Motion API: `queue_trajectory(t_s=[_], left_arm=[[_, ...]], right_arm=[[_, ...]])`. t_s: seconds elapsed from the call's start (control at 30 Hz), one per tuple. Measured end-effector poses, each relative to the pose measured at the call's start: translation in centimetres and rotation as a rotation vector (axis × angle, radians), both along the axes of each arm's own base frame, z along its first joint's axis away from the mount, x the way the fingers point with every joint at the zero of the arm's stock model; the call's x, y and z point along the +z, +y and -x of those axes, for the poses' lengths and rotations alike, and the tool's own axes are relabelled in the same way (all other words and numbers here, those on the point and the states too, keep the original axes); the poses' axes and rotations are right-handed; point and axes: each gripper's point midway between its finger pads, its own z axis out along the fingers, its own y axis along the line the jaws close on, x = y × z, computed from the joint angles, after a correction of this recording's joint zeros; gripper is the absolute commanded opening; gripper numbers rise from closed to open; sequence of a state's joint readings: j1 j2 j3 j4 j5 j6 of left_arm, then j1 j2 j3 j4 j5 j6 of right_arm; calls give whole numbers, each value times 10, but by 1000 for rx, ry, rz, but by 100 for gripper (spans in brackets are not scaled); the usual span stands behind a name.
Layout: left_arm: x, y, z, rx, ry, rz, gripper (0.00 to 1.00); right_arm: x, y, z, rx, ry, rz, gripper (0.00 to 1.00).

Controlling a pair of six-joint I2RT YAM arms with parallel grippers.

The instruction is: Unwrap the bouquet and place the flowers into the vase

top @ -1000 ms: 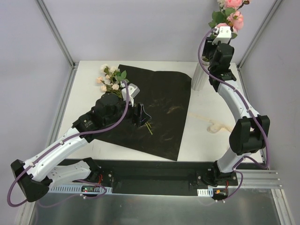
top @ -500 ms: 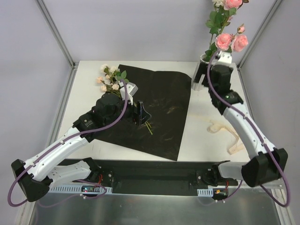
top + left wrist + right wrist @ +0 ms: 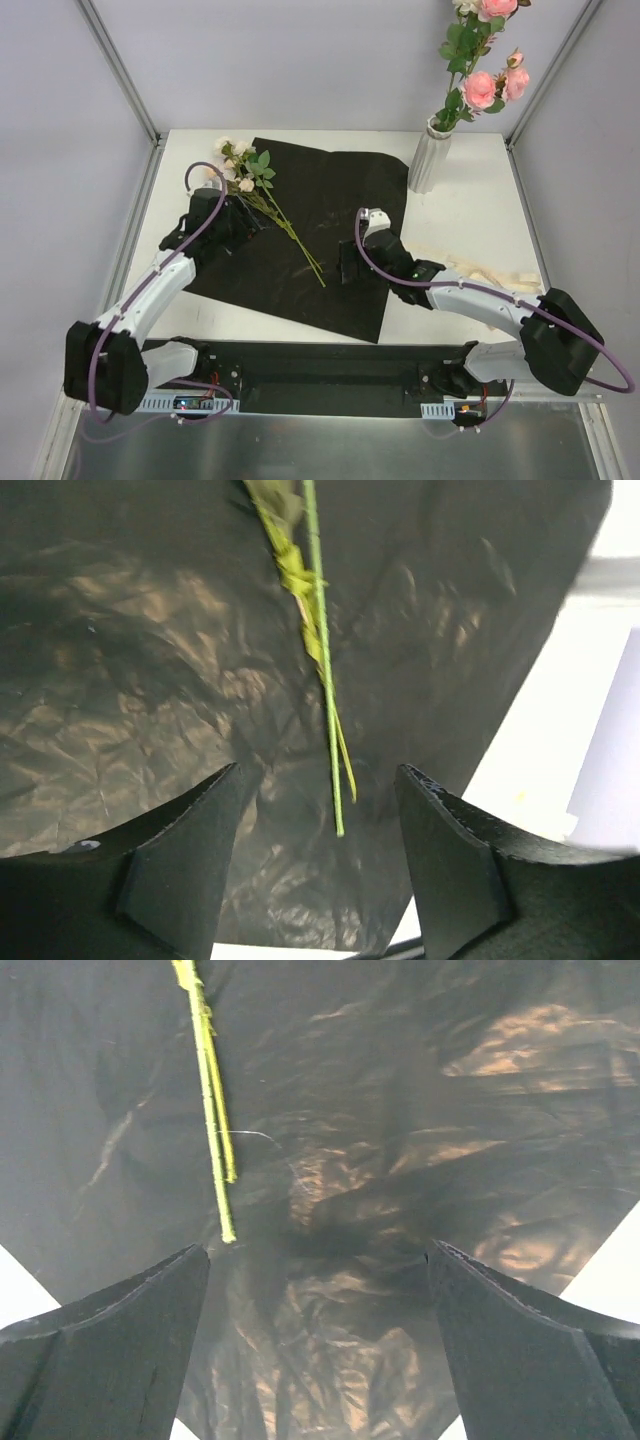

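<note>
The white ribbed vase (image 3: 429,156) stands at the back right and holds pink roses (image 3: 486,84). The bouquet lies unwrapped: its black wrapping sheet (image 3: 345,215) is spread flat. On it lie flowers with cream blooms (image 3: 238,163) and thin green stems (image 3: 296,241). My left gripper (image 3: 240,222) hovers open over the sheet's left part, left of the stems; in its wrist view the stem (image 3: 324,680) ends just ahead of the gripper (image 3: 318,870). My right gripper (image 3: 342,270) is open and low over the sheet, right of the stem tips (image 3: 212,1130), holding nothing (image 3: 318,1340).
A cream ribbon (image 3: 480,268) lies loose on the white table (image 3: 460,210) to the right of the sheet. Metal frame posts (image 3: 120,70) rise at the back corners, with grey walls behind.
My right arm let go of the pink roses in the vase and swung down to the sheet's middle. My left arm drew back to the left, uncovering the stems.
</note>
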State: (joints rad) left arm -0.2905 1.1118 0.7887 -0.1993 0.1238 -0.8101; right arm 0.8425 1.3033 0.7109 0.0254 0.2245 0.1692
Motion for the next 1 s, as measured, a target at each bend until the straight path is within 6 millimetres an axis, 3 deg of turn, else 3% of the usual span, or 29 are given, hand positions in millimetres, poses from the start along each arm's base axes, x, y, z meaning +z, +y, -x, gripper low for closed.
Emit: queue_trajectory(t_s=[0.13,0.27,0.47,0.57,0.8,1.0], left_arm=[[-28,15,-25,126,114,58,48],[-36,0,-69,122,171,89,31],[-41,-17,-154,132,180,85,33],[-50,-17,-176,159,201,44,34],[-58,-16,-203,207,211,-168,32],[-76,-18,-196,211,255,-303,32]], right_arm=[[-5,13,6,38,-29,-66,91],[-8,17,7,53,-54,-102,91],[2,25,2,60,-94,-149,91],[4,27,2,62,-105,-159,91],[5,28,1,64,-111,-165,91],[5,28,2,68,-110,-166,91]])
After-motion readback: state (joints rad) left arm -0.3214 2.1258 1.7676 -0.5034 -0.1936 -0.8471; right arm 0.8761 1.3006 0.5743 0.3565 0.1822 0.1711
